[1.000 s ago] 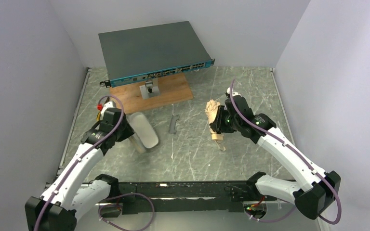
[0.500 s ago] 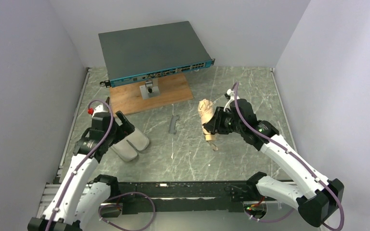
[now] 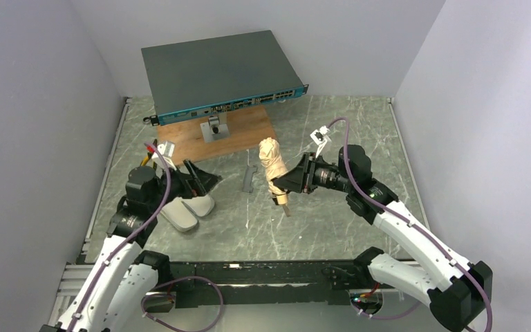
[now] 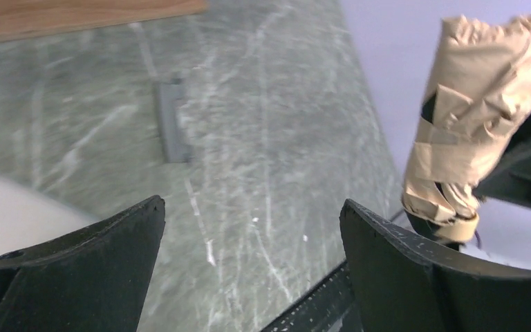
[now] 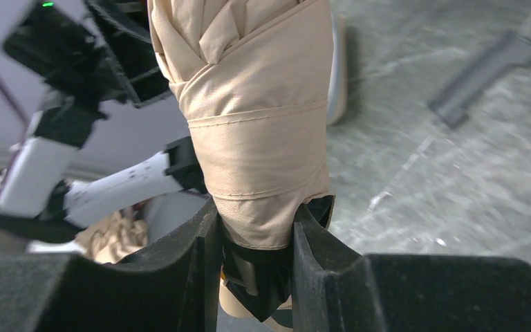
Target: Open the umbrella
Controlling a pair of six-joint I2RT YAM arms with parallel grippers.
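The umbrella [image 3: 272, 164] is folded, a cream-beige bundle with its strap wrapped round it, held roughly upright above the middle of the table, small tan handle downward. My right gripper [image 3: 289, 184] is shut on its lower end; in the right wrist view the fingers [image 5: 200, 242] press the fabric [image 5: 256, 117] from both sides, black lining showing below. My left gripper [image 3: 205, 181] hangs open and holds nothing, pointing toward the umbrella [image 4: 473, 117], which stands to the right beyond its wide-apart tips [image 4: 252, 204].
Two whitish oblong case shells [image 3: 183, 211] lie on the table under the left arm. A grey bracket [image 3: 249, 178] lies mid-table. At the back, a network switch [image 3: 221, 72] sits tilted on a stand over a wooden board [image 3: 238, 135].
My left gripper opened and let go of the whitish case, which now lies on the table in two shells. The right arm carried the umbrella leftward toward the middle.
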